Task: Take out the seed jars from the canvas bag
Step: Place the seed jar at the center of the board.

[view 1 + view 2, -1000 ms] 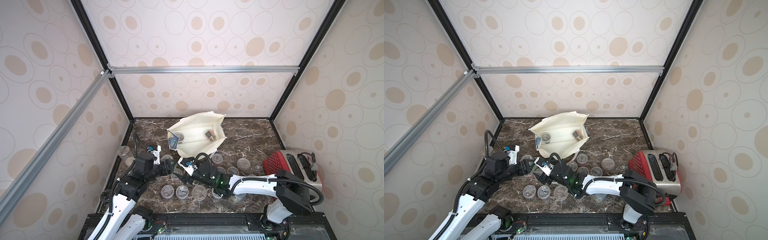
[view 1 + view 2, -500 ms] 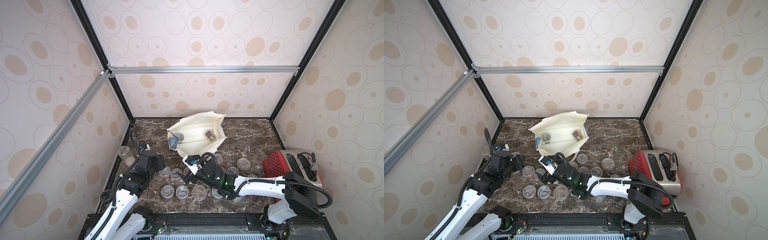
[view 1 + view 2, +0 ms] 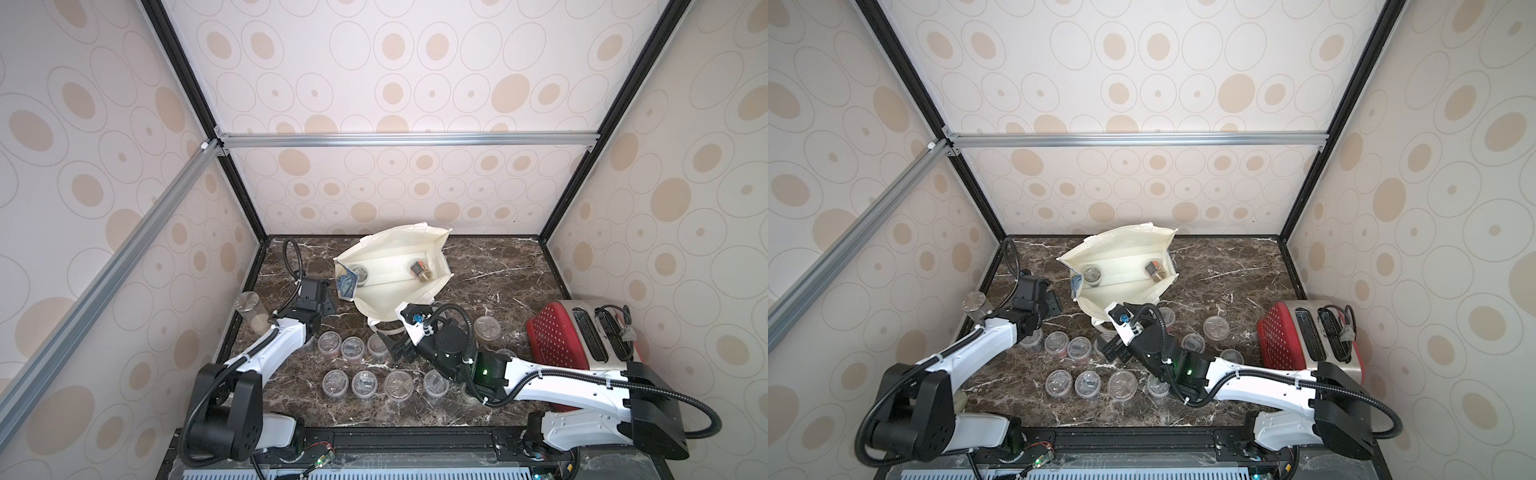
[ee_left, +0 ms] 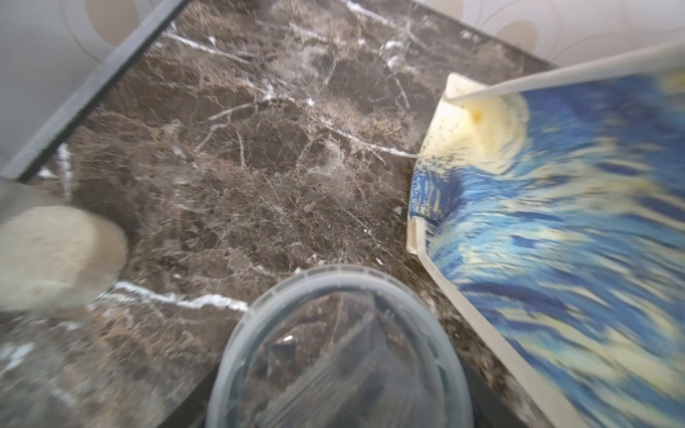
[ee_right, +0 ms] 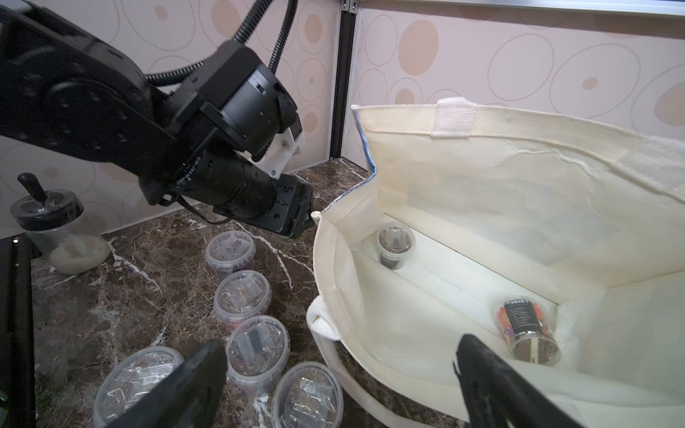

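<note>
Right wrist view is showing my right gripper (image 5: pixel 341 342) hanging spread and empty near the bag's (image 5: pixel 500 207) mouth; an upright jar (image 5: pixel 394 244) and a tipped jar (image 5: pixel 528 329) are sitting inside the bag. My left gripper (image 3: pixel 326 306) is pinching a third jar (image 4: pixel 339 352) just beside the bag's printed side.

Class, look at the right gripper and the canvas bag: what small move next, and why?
Probably ease the open, empty right gripper forward into the canvas bag toward the seed jar lying on its side; it and an upright jar are not yet out.
</note>
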Controlling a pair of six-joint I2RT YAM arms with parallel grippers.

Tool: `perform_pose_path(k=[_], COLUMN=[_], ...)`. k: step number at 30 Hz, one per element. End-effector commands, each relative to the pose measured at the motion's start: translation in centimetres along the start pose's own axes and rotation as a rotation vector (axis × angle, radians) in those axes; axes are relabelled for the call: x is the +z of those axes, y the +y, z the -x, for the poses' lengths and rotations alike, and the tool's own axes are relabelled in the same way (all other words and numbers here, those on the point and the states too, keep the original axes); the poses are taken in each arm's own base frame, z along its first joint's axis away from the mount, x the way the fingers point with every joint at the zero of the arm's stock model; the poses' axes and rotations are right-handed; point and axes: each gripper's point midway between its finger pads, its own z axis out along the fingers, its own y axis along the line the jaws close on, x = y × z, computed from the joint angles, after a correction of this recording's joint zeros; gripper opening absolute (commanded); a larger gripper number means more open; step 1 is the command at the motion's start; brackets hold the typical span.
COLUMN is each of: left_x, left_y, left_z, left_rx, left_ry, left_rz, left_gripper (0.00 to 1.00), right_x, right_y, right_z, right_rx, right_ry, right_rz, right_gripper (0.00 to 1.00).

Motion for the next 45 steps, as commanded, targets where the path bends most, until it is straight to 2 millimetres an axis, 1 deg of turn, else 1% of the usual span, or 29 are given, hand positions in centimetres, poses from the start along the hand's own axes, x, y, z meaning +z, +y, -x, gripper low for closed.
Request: perform_pose_path(k=[1, 4, 5, 7, 9, 10, 12, 14, 17, 19, 23, 26, 28, 30, 32, 34, 36, 38, 41, 45], left_x=[1.8, 3.3, 3.5, 3.7, 3.8, 3.9, 4.0, 3.8, 3.0, 2.1, -0.7, -3.5, -5.2, -7.1, -9.2, -11.5, -13.1, -13.7, -13.6, -13.6], left_y=[-1.1, -0.6, -0.6, -0.7, -0.7, -0.6, -0.6, -0.9, -1.5, -1.7, -2.1, -4.1, -5.1, -6.0, -6.8, -8.0, -8.7, -9.0, -9.4, -10.8], left_z=[2.0, 0.7, 0.4, 0.0, -0.3, -0.4, -0.5, -0.5, 0.1, 0.9, 2.8, 3.7, 3.7, 3.9, 4.1, 4.2, 4.0, 4.0, 3.8, 3.5], left_rx=[-0.042, -0.046, -0.047, -0.047, -0.045, -0.044, -0.045, -0.042, -0.034, -0.026, -0.003, -0.001, -0.017, -0.023, -0.018, 0.015, 0.046, 0.064, 0.083, 0.096], left_ry=[-0.051, -0.02, -0.013, -0.002, 0.01, 0.016, 0.022, 0.029, 0.034, 0.027, 0.012, 0.009, 0.017, 0.013, -0.004, -0.025, -0.033, -0.046, -0.045, -0.018], left_rz=[-0.028, -0.007, -0.007, -0.017, -0.023, -0.019, -0.021, -0.041, -0.071, -0.08, -0.11, -0.251, -0.33, -0.416, -0.502, -0.612, -0.689, -0.716, -0.735, -0.787], left_gripper=[0.5, 0.52, 0.56, 0.73, 0.85, 0.89, 0.9, 0.92, 0.94, 0.95, 0.98, 0.98, 0.98, 0.98, 0.98, 0.98, 0.97, 0.97, 0.96, 0.98], right_x=[-0.4, -0.2, 0.0, 0.6, 1.1, 1.4, 2.0, 2.9, 4.5, 5.8, 9.4, 12.6, 14.6, 16.7, 18.4, 19.9, 21.3, 22.5, 24.6, 27.1], right_y=[-1.0, -2.3, -2.5, -3.3, -3.7, -4.2, -5.5, -5.7, -6.7, -6.9, -6.3, -6.3, -6.6, -6.6, -6.7, -6.9, -7.4, -8.1, -8.5, -7.9], right_z=[-0.1, 0.1, 0.0, -0.4, -0.9, -1.3, -1.7, -1.9, -2.6, -2.6, -3.7, -4.7, -5.1, -6.1, -6.9, -7.5, -8.3, -9.3, -10.6, -11.7], right_rx=[-0.035, -0.004, 0.003, 0.03, 0.055, 0.086, 0.164, 0.228, 0.342, 0.413, 0.54, 0.602, 0.626, 0.653, 0.704, 0.719, 0.727, 0.755, 0.759, 0.734], right_ry=[0.015, 0.05, 0.072, 0.137, 0.218, 0.262, 0.333, 0.385, 0.466, 0.491, 0.525, 0.526, 0.522, 0.533, 0.542, 0.526, 0.513, 0.509, 0.492, 0.487], right_rz=[-0.047, -0.077, -0.069, -0.059, -0.002, 0.01, 0.003, 0.045, 0.012, 0.001, -0.016, -0.044, -0.061, -0.061, -0.054, -0.06, -0.081, -0.101, -0.11, -0.075], right_gripper=[0.99, 0.99, 0.98, 0.98, 0.99, 0.98, 0.98, 0.99, 0.99, 0.96, 0.92, 0.9, 0.89, 0.88, 0.86, 0.84, 0.83, 0.83, 0.83, 0.85])
